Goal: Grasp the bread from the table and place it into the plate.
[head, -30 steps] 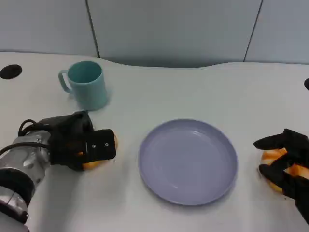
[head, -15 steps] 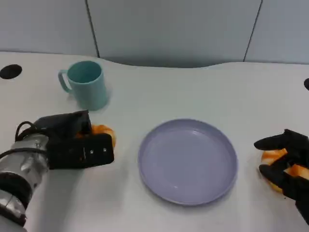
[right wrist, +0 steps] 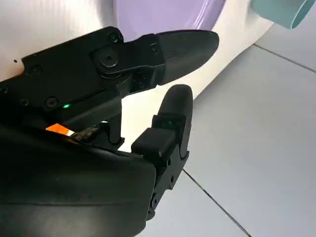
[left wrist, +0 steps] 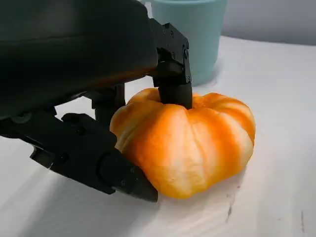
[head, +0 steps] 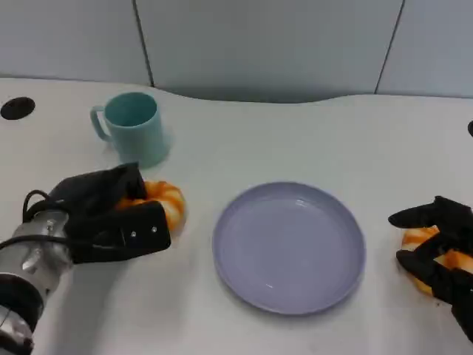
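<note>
An orange pumpkin-shaped bread lies on the white table left of the lilac plate. My left hand grips it from the left. In the left wrist view one finger presses on top of the bread and the thumb touches its lower side. The bread's underside rests on the table. A second orange bread sits right of the plate, beneath my right hand. In the right wrist view a sliver of orange shows by the palm of that hand.
A teal cup stands just behind the left bread, close to my left hand; it also appears in the left wrist view. A dark round hole is at the table's far left. The plate holds nothing.
My left hand has turned a little. The bread, earlier mostly hidden under its fingers, now shows to the right of them. The right hand has not moved.
</note>
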You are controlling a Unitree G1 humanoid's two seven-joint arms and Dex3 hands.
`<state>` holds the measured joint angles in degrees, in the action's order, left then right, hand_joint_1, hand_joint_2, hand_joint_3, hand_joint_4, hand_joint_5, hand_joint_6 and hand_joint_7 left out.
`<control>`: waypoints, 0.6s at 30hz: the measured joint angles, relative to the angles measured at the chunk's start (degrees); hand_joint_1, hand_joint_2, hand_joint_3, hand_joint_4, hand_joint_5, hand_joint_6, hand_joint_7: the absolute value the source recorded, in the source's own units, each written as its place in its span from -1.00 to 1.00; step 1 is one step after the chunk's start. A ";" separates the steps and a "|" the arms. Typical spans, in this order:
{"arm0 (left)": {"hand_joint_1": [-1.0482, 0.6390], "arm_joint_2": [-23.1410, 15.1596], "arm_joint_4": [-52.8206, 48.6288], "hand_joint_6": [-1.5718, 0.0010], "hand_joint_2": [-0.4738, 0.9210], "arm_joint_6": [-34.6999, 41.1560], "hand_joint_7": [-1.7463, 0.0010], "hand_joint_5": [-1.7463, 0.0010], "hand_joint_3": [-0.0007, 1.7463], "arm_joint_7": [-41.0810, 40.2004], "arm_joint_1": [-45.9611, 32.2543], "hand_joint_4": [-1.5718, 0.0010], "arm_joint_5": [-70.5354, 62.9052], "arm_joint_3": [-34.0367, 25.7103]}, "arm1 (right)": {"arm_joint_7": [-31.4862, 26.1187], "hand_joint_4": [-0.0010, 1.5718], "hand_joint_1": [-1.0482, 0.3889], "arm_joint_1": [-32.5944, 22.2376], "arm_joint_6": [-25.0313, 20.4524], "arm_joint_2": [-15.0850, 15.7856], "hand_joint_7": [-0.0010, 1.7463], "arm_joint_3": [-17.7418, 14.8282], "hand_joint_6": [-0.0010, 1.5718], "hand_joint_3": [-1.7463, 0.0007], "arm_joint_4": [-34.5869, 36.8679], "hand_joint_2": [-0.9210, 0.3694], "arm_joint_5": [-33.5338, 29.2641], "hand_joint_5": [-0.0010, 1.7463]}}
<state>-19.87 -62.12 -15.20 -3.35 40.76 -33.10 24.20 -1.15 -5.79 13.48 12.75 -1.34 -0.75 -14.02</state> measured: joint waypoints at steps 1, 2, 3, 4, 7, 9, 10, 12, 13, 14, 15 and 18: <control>0.14 -0.76 2.08 0.24 0.97 -0.64 -1.00 -1.00 -0.90 0.07 -0.85 0.02 0.21 -0.40 | 0.00 -0.15 0.06 0.06 -0.01 0.00 -0.18 0.00 -0.16 0.70 0.02 -1.00 0.00 0.29; 0.14 -1.59 4.60 0.23 0.97 -1.61 -1.00 -1.00 -0.90 0.45 -1.82 0.01 0.88 -1.10 | -0.01 -0.15 0.07 0.08 -0.04 0.01 -0.19 -0.07 -0.16 0.70 0.04 -1.00 0.00 0.29; 0.13 -2.41 7.09 0.22 0.96 -2.61 -1.00 -1.00 -0.91 0.97 -2.71 -0.01 1.74 -1.93 | -0.01 -0.15 0.07 0.07 -0.07 0.02 -0.19 -0.12 -0.16 0.70 0.06 -1.00 0.01 0.28; 0.12 -3.16 9.16 0.21 0.95 -3.47 -1.00 -1.00 -0.91 1.26 -3.35 -0.02 2.23 -2.54 | -0.01 -0.15 0.07 0.11 -0.08 0.01 -0.19 -0.11 -0.16 0.70 0.08 -1.00 0.01 0.28; 0.08 -4.78 13.98 0.22 0.95 -6.13 -1.00 -1.00 -0.91 1.96 -5.20 -0.04 4.62 -4.96 | -0.01 -0.15 0.07 0.32 -0.10 0.01 -0.19 -0.09 -0.16 0.70 0.19 -1.00 -0.02 0.28; 0.07 -5.54 16.96 0.22 0.94 -7.08 -1.00 -1.00 -0.92 3.30 -6.37 -0.05 6.59 -6.49 | -0.05 -0.14 0.07 0.47 -0.08 0.02 -0.19 -0.08 -0.15 0.70 0.39 -1.00 -0.04 0.29; 0.07 -5.93 18.75 0.23 0.94 -7.34 -1.00 -1.00 -0.92 4.19 -7.06 -0.04 7.33 -7.32 | -0.05 -0.14 0.07 0.51 -0.06 0.01 -0.19 -0.07 -0.15 0.70 0.47 -1.00 -0.04 0.29; 0.07 -6.76 22.12 0.23 0.94 -7.89 -1.00 -1.00 -0.92 6.09 -8.50 -0.04 8.83 -8.49 | -0.06 -0.14 0.08 0.58 0.05 0.01 -0.19 -0.04 -0.15 0.70 0.64 -1.00 -0.04 0.29; 0.07 -7.17 23.85 0.24 0.95 -8.30 -1.00 -1.00 -0.92 6.75 -9.18 -0.04 9.08 -8.83 | -0.06 -0.15 0.08 0.59 0.19 0.01 -0.19 -0.04 -0.16 0.70 0.78 -1.00 -0.03 0.28; 0.07 -7.46 25.53 0.24 0.95 -8.64 -1.00 -1.00 -0.92 7.37 -9.82 -0.04 9.15 -9.08 | -0.07 -0.15 0.08 0.61 0.29 0.00 -0.19 -0.03 -0.16 0.70 0.89 -1.00 -0.02 0.28; 0.07 -7.57 27.29 0.25 0.95 -8.79 -1.00 -1.00 -0.92 7.94 -10.39 -0.03 9.27 -9.33 | -0.07 -0.15 0.08 0.61 0.33 0.00 -0.19 -0.02 -0.16 0.70 0.96 -1.00 -0.01 0.28; 0.09 -7.50 31.80 0.26 0.93 -8.70 -1.00 -1.00 -0.93 10.19 -11.10 -0.02 9.61 -9.45 | -0.06 -0.17 0.09 0.61 0.17 -0.02 -0.20 0.06 -0.16 0.70 0.89 -1.00 -0.07 0.27</control>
<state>-27.37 -30.32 -23.90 6.84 29.66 -23.48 14.75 -1.21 -5.18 13.65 12.73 -1.28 0.13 -14.09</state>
